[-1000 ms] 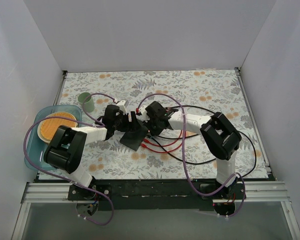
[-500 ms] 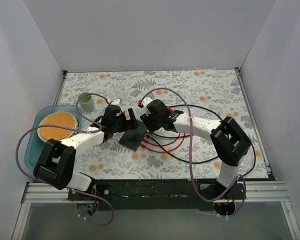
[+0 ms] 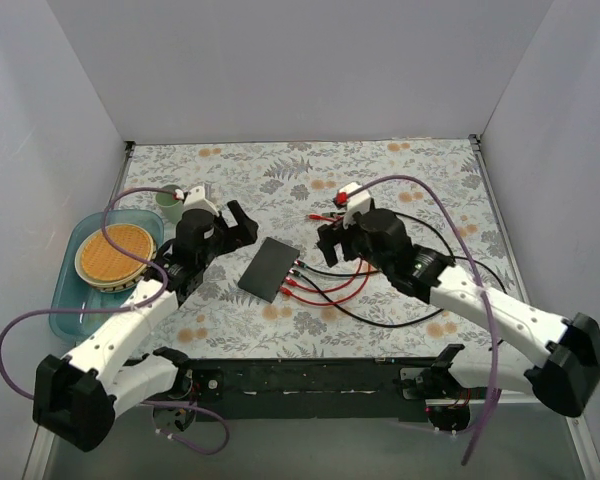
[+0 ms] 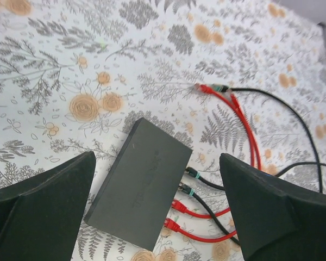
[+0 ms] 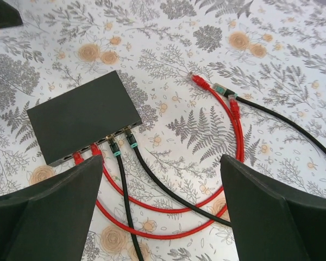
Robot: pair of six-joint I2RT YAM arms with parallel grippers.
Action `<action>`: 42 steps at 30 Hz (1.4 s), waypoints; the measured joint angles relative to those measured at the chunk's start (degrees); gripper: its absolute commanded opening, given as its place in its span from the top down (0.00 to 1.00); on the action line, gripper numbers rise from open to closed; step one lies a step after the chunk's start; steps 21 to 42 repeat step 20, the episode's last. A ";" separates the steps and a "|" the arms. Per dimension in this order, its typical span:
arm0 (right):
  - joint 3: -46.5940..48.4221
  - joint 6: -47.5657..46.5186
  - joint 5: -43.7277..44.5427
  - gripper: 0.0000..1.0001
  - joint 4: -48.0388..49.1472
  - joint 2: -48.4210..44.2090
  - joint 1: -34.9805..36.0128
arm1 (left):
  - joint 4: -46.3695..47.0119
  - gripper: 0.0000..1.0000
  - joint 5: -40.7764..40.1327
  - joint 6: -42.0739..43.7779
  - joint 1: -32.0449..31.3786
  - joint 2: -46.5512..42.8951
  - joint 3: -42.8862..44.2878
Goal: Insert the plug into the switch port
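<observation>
Switch (image 3: 270, 268) at the centre of it all, lying flat and matte black on the floral desk (image 3: 430, 180), angled between the two arms.

Biggest things first. The left arm (image 3: 130, 325) reaches in from the near left, and its jaws hang wide apart above the desk, just left of the switch, gripping nothing. The right arm (image 3: 480, 300) stretches in from the near right. Its jaws are also fully released and empty, hovering to the right of the switch and over the cables.

Far left, a blue tray (image 3: 60, 300) carries a round tan plate (image 3: 115, 255), with a green cup (image 3: 167, 207) just beyond it.

Now the wiring. Red cables (image 3: 330, 292) and black cables (image 3: 400, 318) loop across the desk on the right. Four plugs meet the switch's long edge: two red (image 5: 79, 157) and two black with teal collars (image 5: 113, 145).

Three loose ends (image 5: 224, 89) lie close together on the desk, well apart from the switch.
</observation>
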 measured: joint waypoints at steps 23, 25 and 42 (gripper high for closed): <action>-21.51 0.48 7.93 0.02 2.34 -27.78 0.00 | 0.09 0.02 -2.34 0.35 0.00 -12.81 -0.04; -21.51 0.48 7.93 0.02 2.34 -27.78 0.00 | 0.09 0.02 -2.34 0.35 0.00 -12.81 -0.04; -21.51 0.48 7.93 0.02 2.34 -27.78 0.00 | 0.09 0.02 -2.34 0.35 0.00 -12.81 -0.04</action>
